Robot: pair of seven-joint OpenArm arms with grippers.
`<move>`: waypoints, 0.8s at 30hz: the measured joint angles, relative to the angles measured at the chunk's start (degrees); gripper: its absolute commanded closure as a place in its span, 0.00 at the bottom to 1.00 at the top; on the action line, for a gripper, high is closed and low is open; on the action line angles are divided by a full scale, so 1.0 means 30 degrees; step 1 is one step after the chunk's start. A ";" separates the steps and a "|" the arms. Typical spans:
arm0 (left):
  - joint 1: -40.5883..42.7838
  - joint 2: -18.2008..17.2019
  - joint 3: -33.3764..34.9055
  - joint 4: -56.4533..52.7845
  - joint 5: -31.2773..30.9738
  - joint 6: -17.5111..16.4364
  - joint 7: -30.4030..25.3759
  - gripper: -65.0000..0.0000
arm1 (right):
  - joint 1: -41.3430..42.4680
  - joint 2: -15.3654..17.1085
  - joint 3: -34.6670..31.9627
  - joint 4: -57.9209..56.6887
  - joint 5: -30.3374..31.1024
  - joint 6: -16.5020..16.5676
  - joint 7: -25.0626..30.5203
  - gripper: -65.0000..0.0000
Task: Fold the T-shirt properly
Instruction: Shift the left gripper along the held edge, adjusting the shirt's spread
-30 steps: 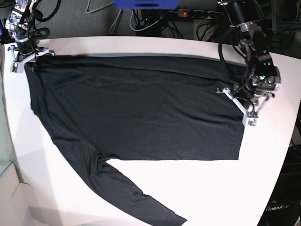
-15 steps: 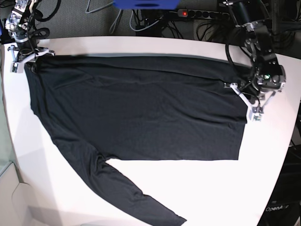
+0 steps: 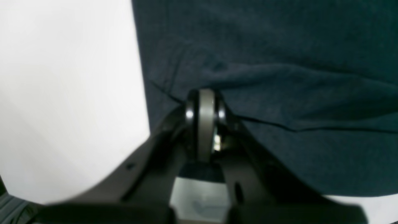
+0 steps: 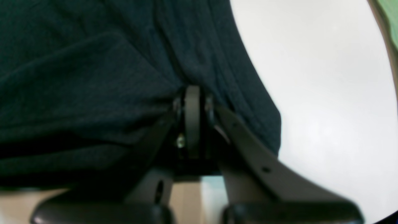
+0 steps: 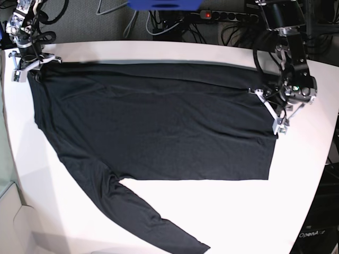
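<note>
Since a second ago, the left gripper (image 5: pixel 276 112) has been drawn up and inward along the right hem, while the right gripper (image 5: pixel 26 66) is unchanged at the upper left. Most of the white worktop (image 5: pixel 222 211) is covered by the T-shirt (image 5: pixel 153 121), with one sleeve trailed toward the lower middle. Soft, thin, light cloth is judged likely to sag and wrinkle; hems and corners are best gripped. Both jaws are clenched on T-shirt fabric.
</note>
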 measured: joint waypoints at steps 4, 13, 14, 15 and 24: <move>0.0364 -0.0532 0.0444 0.0095 0.0073 0.0000 0.0947 0.98 | 0.0000 0.0000 0.0000 0.0000 0.0007 0.0000 0.0000 1.00; 0.0313 -0.0896 0.1858 0.0007 0.0015 0.0000 0.0772 0.98 | 0.0044 0.0000 0.0000 -0.0015 0.0007 0.0000 -0.0015 1.00; 0.0299 -0.0882 0.1858 -0.0138 -0.0051 0.0000 0.0765 0.98 | 0.0051 0.0000 0.0000 -0.0015 0.0007 0.0000 -0.0015 1.00; 0.0248 -0.0889 0.1894 -0.0444 -0.0109 -0.0007 0.0612 0.98 | 0.0044 0.0000 0.0000 -0.0015 0.0000 0.0000 -0.0015 1.00; -0.1435 -0.0634 0.1603 -0.3133 -0.0102 0.0204 -0.2069 0.98 | 0.0044 0.0036 -0.0022 0.0000 0.0007 0.0000 -0.0051 1.00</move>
